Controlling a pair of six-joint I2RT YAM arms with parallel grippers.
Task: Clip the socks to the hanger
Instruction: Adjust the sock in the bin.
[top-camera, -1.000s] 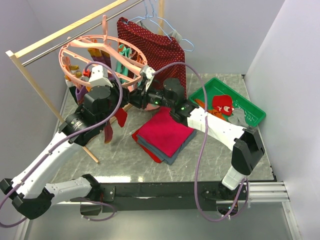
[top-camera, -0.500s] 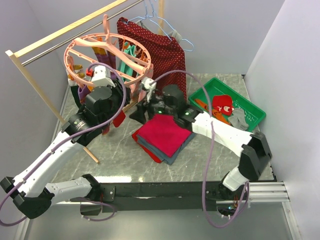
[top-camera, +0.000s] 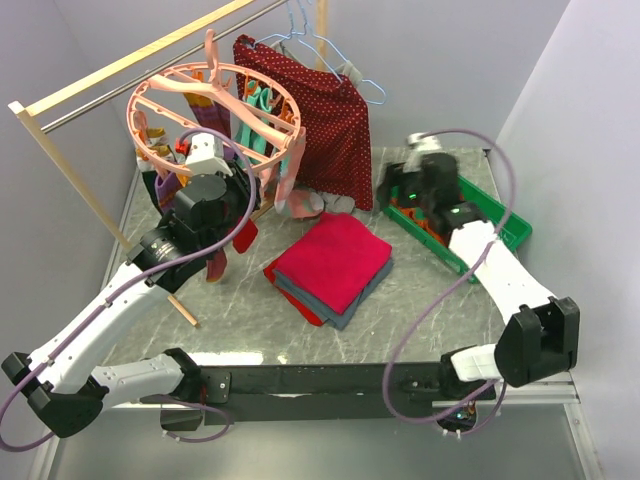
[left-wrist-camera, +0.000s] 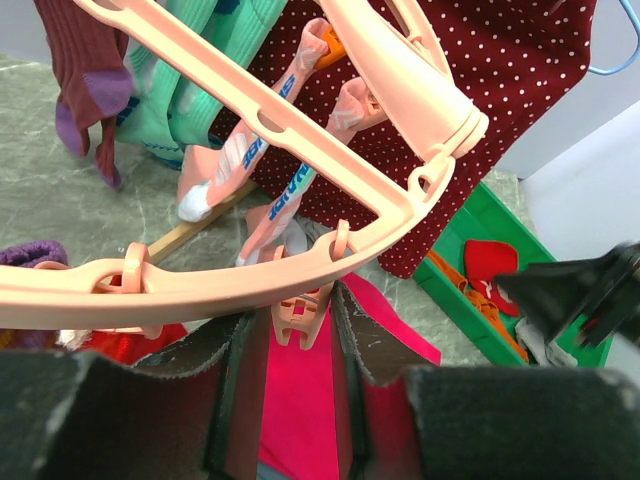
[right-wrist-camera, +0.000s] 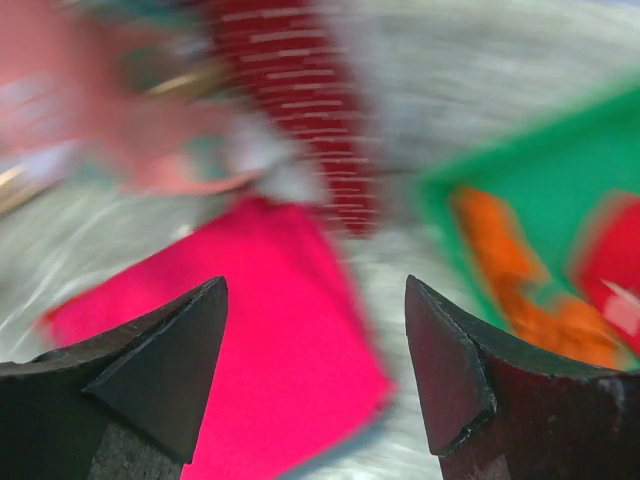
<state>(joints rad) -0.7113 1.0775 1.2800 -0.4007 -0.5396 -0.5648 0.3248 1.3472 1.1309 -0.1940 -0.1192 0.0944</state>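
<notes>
The pink round hanger (top-camera: 297, 135) hangs from the rail at the back left, and its bars (left-wrist-camera: 250, 100) cross the left wrist view. Teal (left-wrist-camera: 170, 90), maroon (left-wrist-camera: 85, 70) and pink socks (left-wrist-camera: 235, 165) dangle from its clips. My left gripper (left-wrist-camera: 300, 335) is under the outer ring, jaws closed narrowly round one empty pink clip (left-wrist-camera: 303, 318). My right gripper (top-camera: 405, 180) is blurred above the left end of the green bin (top-camera: 505, 228); in its wrist view it stands open (right-wrist-camera: 315, 300) with nothing between the fingers. A red sock (left-wrist-camera: 490, 265) and an orange one (left-wrist-camera: 465, 285) lie in the bin.
A folded red and grey cloth stack (top-camera: 330, 265) lies mid-table. A dark red dotted garment (top-camera: 320, 110) hangs behind on light-blue wire hangers (top-camera: 335, 55). The wooden rack's leg (top-camera: 75, 170) slants down the left side.
My right gripper opened, left the hanger and swung right to the green bin. The hanger tipped back up a little. My left gripper stays on its clip.
</notes>
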